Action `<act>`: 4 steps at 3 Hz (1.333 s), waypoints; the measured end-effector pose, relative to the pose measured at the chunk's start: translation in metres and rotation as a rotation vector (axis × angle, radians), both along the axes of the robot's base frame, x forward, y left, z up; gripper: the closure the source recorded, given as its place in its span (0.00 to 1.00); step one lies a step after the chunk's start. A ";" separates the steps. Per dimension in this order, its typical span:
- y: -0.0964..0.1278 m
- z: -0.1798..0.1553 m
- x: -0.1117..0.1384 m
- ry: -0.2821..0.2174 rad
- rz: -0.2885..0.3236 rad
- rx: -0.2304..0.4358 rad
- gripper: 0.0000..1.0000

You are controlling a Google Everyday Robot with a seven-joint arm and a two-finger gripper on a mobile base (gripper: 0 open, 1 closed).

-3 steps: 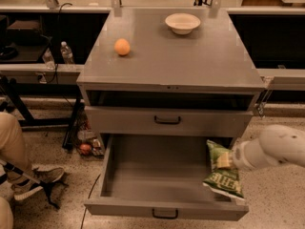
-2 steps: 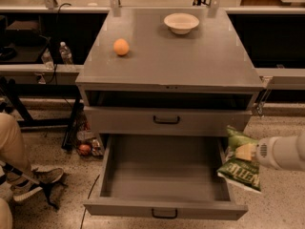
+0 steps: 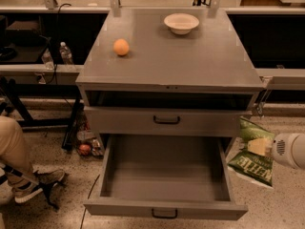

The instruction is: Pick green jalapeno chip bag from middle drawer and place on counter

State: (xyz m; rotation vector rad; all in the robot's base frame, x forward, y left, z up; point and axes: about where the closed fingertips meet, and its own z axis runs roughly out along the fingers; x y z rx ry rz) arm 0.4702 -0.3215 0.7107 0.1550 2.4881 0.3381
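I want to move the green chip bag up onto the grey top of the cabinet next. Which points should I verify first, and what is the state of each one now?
1. Bag held: the gripper, right of the cabinet, is closed on the crinkly green jalapeno chip bag: ok.
2. Bag outside the wide grey metal middle drawer: ok, it hangs beyond the right wall.
3. Bare spot on the flat grey metal counter: ok, the front right part is bare.
4. Round orange fruit and white bowl away from that spot: ok.
5. Firmness of the grip: cannot tell.
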 end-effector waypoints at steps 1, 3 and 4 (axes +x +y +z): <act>0.003 0.027 0.018 -0.058 0.025 0.008 1.00; 0.041 0.133 0.070 -0.238 0.167 -0.048 1.00; 0.073 0.187 0.095 -0.346 0.257 -0.121 1.00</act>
